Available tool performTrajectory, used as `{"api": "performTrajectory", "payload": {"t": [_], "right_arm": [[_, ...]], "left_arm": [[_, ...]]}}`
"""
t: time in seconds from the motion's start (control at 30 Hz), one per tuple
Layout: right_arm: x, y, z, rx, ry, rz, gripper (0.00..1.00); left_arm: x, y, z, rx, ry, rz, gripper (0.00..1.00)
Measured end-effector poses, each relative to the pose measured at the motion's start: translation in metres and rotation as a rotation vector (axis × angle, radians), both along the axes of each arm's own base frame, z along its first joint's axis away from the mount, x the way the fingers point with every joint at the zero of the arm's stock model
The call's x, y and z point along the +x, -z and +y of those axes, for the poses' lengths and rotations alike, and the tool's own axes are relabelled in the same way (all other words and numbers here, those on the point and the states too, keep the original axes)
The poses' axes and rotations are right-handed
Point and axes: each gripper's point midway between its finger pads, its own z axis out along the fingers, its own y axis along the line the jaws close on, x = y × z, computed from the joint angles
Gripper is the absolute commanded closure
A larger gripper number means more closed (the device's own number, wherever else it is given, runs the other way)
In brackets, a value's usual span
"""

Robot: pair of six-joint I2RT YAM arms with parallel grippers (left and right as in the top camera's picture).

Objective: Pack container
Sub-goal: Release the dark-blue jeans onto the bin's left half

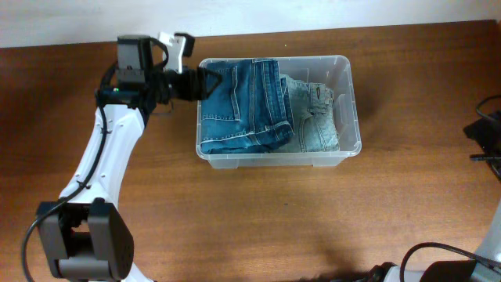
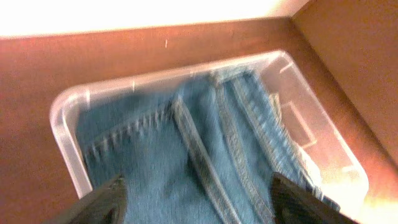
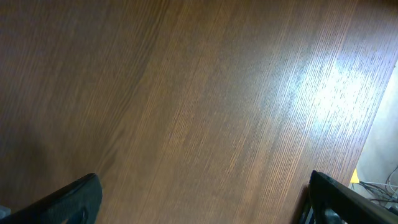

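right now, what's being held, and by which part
nothing held: left gripper open above the folded blue denim jeans, right gripper open over the wooden table

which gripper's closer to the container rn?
Left. The left gripper sits at the container's left end, over the dark jeans; the right gripper hangs over bare table, container out of its view.

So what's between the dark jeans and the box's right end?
A pair of lighter jeans lies there, inside the container; the overhead view shows it.
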Motion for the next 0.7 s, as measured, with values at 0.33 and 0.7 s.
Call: {"api": "performTrajectory", "payload": {"t": [0.33,0.7], "right_arm": [[0.0,0.0,0.0,0.0,0.0,0.0,0.02],[0.0,0.0,0.0,0.0,0.0,0.0,0.02]], "left_arm": [[-0.002,0.0,-0.047,0.059,0.047,-0.043,0.87],[0.001,0.11,-0.099,0.221,0.07,0.089,0.99]]}}
